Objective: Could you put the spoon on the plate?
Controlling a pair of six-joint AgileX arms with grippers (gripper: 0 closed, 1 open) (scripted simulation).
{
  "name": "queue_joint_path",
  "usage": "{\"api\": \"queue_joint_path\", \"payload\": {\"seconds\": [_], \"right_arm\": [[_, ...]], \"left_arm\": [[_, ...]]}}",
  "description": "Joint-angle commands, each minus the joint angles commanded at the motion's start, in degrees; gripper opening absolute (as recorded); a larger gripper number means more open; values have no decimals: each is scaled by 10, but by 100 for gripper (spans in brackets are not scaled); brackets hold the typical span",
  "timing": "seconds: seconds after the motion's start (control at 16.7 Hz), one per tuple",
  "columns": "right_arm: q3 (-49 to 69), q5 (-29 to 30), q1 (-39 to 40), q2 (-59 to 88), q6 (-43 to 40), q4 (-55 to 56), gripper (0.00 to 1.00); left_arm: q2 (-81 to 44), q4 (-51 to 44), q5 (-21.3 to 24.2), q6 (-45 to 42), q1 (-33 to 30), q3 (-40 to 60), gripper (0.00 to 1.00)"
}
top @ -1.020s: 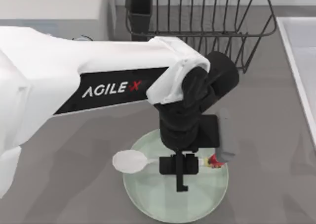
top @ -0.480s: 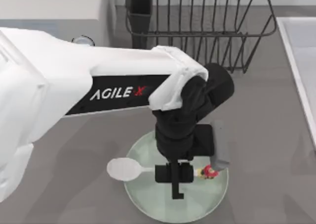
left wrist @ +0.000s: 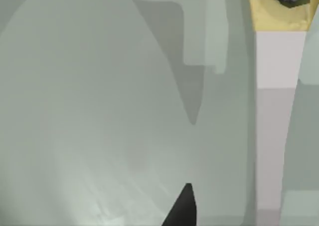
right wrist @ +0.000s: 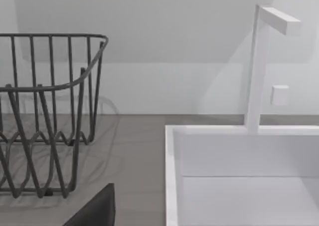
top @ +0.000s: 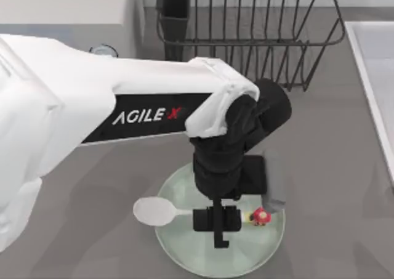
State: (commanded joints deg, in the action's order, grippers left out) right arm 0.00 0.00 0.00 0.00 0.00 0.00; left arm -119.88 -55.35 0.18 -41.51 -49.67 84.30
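top view | left tool (top: 220,220) over plate (top: 184,254) | open around spoon (top: 157,210) handle

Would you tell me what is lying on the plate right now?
The spoon crosses the plate: its ornament end rests inside, its white bowl overhangs the left rim. The left gripper covers the handle's middle.

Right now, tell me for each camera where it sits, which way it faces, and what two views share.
Top view: above the table, looking down; left arm over the plate, spoon, left gripper.
Left wrist view: on the left wrist, close above the plate; dark fingertip, spoon handle.
Right wrist view: on the right wrist, facing wire rack, sink.
Shared: plate and spoon in top and left wrist views.
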Motion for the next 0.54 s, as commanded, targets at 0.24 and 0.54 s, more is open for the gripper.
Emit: {"api": "queue_joint_path", "payload": {"seconds": [0.24, 0.54], "right_arm": [[0, 0, 0, 0, 0, 0, 100], [0, 0, 0, 0, 0, 0, 100]], "left_arm": [[0, 0, 0, 0, 0, 0, 100], [0, 0, 0, 0, 0, 0, 100]]}}
